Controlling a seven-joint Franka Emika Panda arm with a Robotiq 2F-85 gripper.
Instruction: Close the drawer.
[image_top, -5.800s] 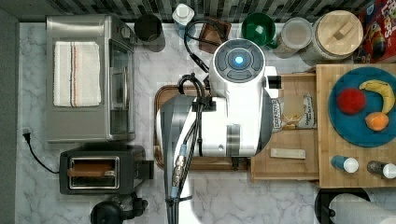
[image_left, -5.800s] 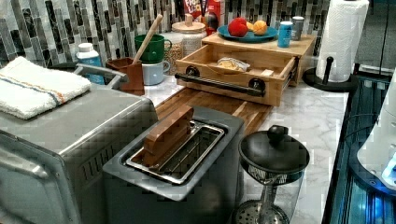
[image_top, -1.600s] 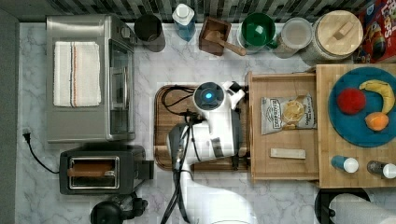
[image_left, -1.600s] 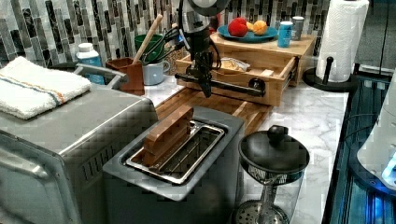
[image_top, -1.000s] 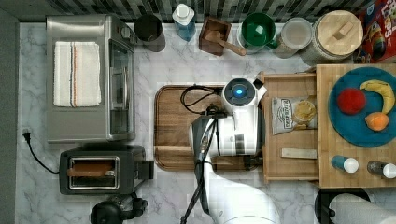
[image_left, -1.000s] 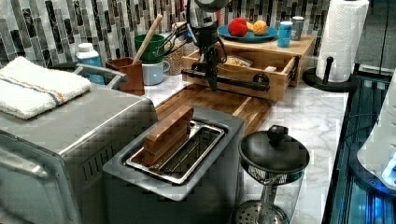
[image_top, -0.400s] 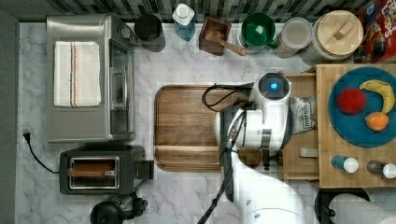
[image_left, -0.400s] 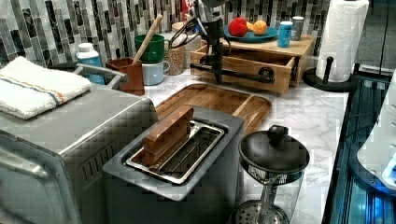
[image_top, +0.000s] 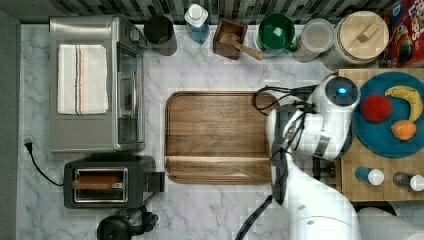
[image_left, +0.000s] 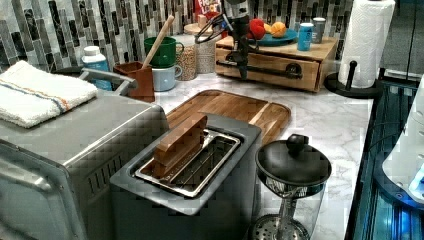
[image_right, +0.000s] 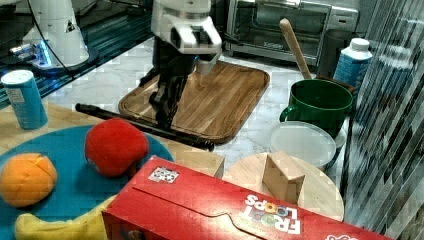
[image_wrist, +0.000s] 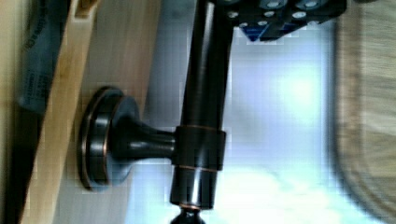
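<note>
Pressing against the black bar handle (image_left: 260, 69), the gripper (image_left: 243, 70) stands closed at the drawer (image_left: 270, 65), pushed in under its wooden stand at the marble worktop's (image_left: 320, 120) back edge, beside the tiled wall (image_left: 50, 30).

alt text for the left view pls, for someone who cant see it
At the back of a marble counter, a robot gripper reaches down onto the black bar handle of a light-wood drawer that looks nearly or fully pushed in. A brown wooden tray lies mid-counter, with a toaster and toaster oven in the foreground.
</note>
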